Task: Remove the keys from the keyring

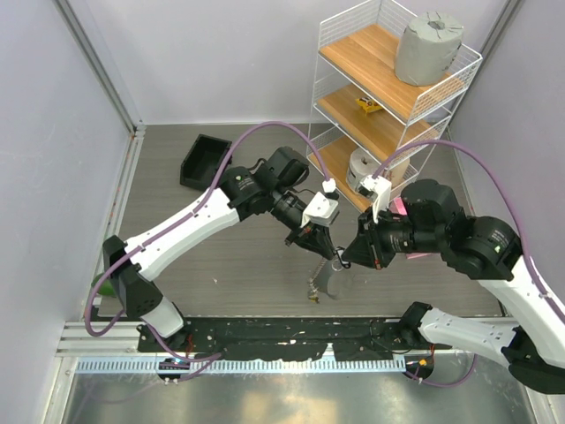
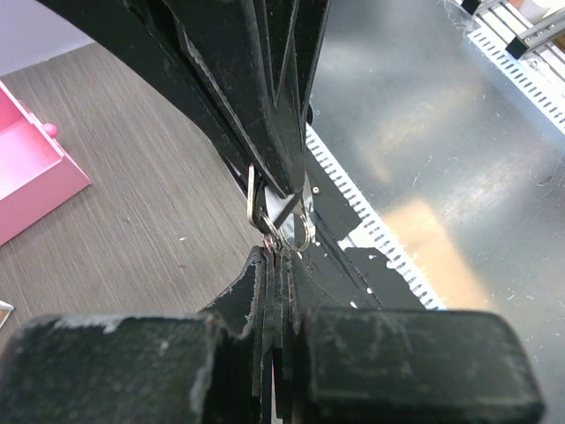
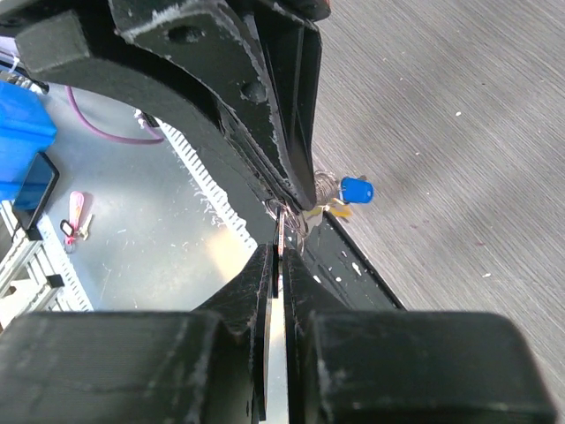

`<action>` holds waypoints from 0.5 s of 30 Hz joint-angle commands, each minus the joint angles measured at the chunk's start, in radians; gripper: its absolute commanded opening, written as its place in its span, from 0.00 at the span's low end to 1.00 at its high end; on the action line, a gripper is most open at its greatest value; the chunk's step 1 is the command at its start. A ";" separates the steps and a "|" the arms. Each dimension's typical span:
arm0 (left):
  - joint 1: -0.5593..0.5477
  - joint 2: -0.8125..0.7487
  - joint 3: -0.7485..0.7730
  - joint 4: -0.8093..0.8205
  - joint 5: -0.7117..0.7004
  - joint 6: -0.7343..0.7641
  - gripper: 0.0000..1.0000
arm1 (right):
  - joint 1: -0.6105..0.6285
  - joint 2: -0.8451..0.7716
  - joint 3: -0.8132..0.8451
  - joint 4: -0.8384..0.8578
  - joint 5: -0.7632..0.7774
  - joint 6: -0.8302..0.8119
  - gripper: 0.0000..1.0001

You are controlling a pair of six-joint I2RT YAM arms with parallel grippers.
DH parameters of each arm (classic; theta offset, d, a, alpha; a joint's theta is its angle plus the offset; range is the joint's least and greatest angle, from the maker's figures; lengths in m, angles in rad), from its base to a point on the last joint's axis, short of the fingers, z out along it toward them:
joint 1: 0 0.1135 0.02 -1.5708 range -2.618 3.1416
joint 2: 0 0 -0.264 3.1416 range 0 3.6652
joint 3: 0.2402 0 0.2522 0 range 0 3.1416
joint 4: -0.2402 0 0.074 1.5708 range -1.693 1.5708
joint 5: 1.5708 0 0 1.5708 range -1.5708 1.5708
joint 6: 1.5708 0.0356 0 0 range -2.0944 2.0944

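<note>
Both grippers meet in mid-air over the grey table's front. My left gripper (image 1: 309, 240) is shut, its tips (image 2: 275, 252) pinching the thin silver keyring (image 2: 297, 231). My right gripper (image 1: 343, 257) is shut too, its tips (image 3: 282, 252) clamped on a thin flat piece seen edge-on, seemingly a key (image 3: 280, 231) on the ring. A blue-headed key (image 3: 356, 189) and a yellow one (image 3: 339, 210) hang just beyond the jaws. The short chain (image 1: 314, 284) dangles below both grippers. The black key's head shows between the grippers' tips.
A white wire shelf (image 1: 388, 97) with a grey roll (image 1: 428, 46) stands at the back right. A black bin (image 1: 204, 161) sits at the back left. A pink tray (image 2: 26, 172) lies behind the right arm. Black base rail (image 1: 291, 336) runs along the front edge.
</note>
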 commanded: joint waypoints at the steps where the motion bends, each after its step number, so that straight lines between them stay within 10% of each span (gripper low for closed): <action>1: 0.002 -0.044 0.003 -0.017 -0.008 0.018 0.00 | 0.003 -0.047 0.036 0.021 0.047 0.007 0.05; 15: 0.008 -0.096 -0.056 0.037 0.054 0.015 0.00 | 0.001 -0.114 -0.130 0.048 0.084 0.047 0.05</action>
